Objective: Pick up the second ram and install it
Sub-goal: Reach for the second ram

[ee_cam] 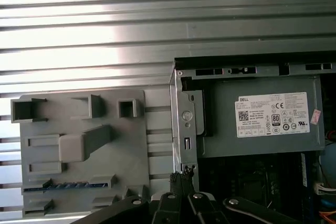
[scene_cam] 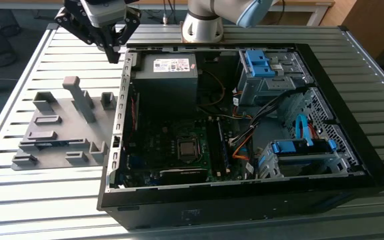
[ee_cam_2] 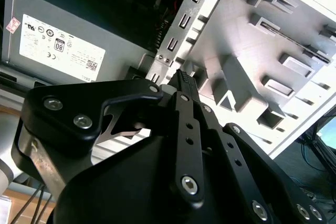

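Exterior view: the gripper (scene_cam: 114, 53) hangs over a corner of the case (scene_cam: 245, 200), and the ram (scene_cam: 45, 144) is slotted in the fixture (scene_cam: 62, 107) beside the case. Second wrist view: the gripper (ee_cam_2: 181, 77) is closed tight, holding nothing. First wrist view: the ram (ee_cam: 65, 186) is untouched, so the pick is just starting; grasping needs fingers parted, aligned along its edge

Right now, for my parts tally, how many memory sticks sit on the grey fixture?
1. The second ram sits in a slot of the grey fixture, to the exterior view's left of the case. Its blocks could hide another.
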Robot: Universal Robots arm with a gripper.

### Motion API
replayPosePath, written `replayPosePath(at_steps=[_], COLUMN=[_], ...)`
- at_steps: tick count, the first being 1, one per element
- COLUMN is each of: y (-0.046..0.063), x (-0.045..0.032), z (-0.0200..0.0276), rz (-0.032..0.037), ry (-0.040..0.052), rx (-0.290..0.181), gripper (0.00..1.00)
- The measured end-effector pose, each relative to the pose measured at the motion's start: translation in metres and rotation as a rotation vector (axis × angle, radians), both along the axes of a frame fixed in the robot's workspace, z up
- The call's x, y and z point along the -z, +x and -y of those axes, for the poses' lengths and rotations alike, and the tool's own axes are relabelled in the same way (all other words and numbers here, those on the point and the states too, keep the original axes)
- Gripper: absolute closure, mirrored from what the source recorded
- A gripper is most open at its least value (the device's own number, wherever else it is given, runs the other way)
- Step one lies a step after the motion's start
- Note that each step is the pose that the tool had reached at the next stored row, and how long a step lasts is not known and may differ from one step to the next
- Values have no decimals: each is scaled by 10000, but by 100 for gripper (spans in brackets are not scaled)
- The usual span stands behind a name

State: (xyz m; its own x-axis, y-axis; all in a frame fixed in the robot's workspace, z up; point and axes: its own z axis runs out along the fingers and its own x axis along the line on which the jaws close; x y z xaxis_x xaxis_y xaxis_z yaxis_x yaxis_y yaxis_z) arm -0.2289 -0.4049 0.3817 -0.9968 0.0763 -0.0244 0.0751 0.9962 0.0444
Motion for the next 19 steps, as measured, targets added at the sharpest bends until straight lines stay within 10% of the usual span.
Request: replayPosePath(at_steps=[19], y=[-113], x=[2], z=[1], rz=[0], ry=[0], rx=[0], gripper=[89])
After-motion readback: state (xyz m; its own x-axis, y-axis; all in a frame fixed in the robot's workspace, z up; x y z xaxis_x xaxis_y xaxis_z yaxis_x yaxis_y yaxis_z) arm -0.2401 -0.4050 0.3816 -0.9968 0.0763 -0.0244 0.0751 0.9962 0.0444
